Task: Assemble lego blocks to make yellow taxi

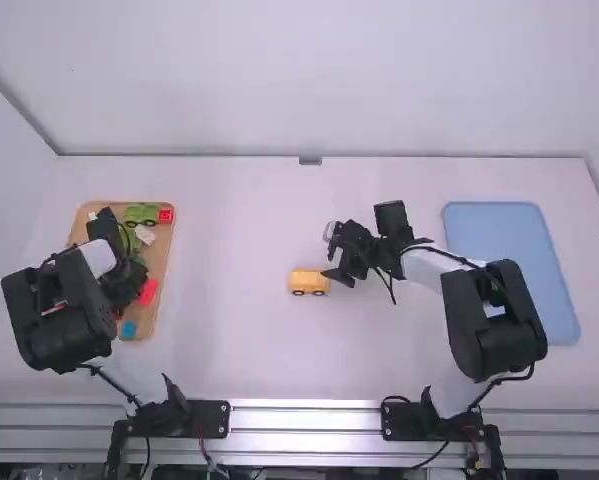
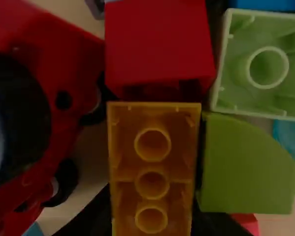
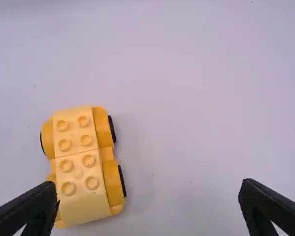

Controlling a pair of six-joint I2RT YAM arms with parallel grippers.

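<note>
Over tray [image 1: 164,252], left jaws gripping yellow block [image 2: 152,167], right wide, near car [image 3: 78,169]

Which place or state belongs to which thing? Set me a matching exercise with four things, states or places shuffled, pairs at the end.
1. yellow car
2. right tool
3. blue tray
4. tan tray

A. on the left side of the table
B. standing on its wheels near the middle
C. on the right side
D. open, fingers wide apart

Pairs: 1-B, 2-D, 3-C, 4-A
</note>
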